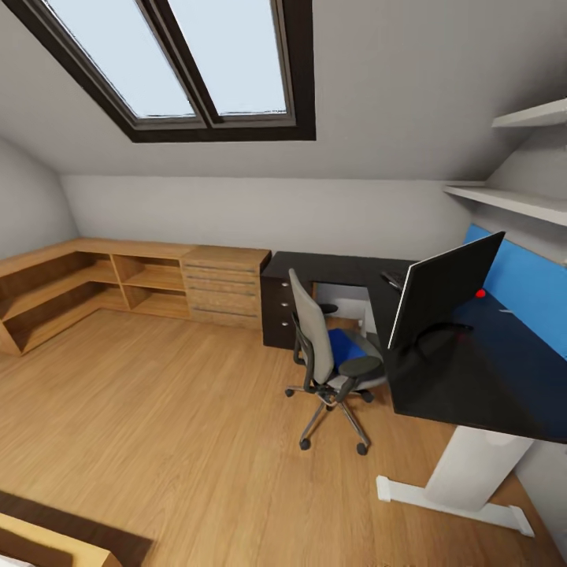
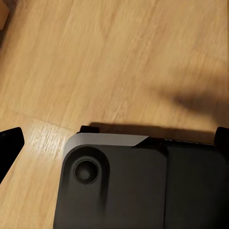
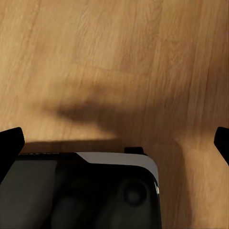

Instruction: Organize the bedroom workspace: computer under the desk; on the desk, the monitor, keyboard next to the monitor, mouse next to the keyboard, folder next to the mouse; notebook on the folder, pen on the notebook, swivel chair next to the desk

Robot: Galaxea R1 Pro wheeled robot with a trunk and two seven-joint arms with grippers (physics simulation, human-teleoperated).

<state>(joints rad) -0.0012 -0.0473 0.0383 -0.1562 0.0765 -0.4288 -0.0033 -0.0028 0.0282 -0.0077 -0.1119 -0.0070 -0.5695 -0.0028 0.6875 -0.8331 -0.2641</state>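
Head view, everything placed off the black table (image 1: pixel 472 394). Well to its left, low wooden shelving (image 1: pixel 87 287) is running along the wall, then a wooden drawer unit (image 1: pixel 224 285). A dark drawer cabinet (image 1: pixel 277 311) is sitting touching the table's far left end. The swivel chair (image 1: pixel 323 358) is standing on the wood floor (image 1: pixel 181 409) just left of the table, backrest facing the room, seat tucked toward the table edge. The blue folder (image 1: pixel 345 344) is lying on the chair seat. The monitor (image 1: pixel 445 287) is standing on the table near its left edge, tilted, dark screen facing away from the wall. A small dark item (image 1: pixel 391 278) is lying on the table behind the monitor, too small to tell what. A small red thing (image 1: pixel 480 294) is sitting on the table just right of the monitor, against the blue wall panel (image 1: pixel 524 287). White shelves (image 1: pixel 512 201) are hanging above the table.

Wrist views: left claw (image 2: pixel 114 140) is hanging over floor, fingertips (image 2: pixel 9 143) at the frame edges, spread wide, pinching nothing. Right claw (image 3: pixel 114 140) likewise spread wide over floor, nothing between the fingertips (image 3: pixel 10 143).
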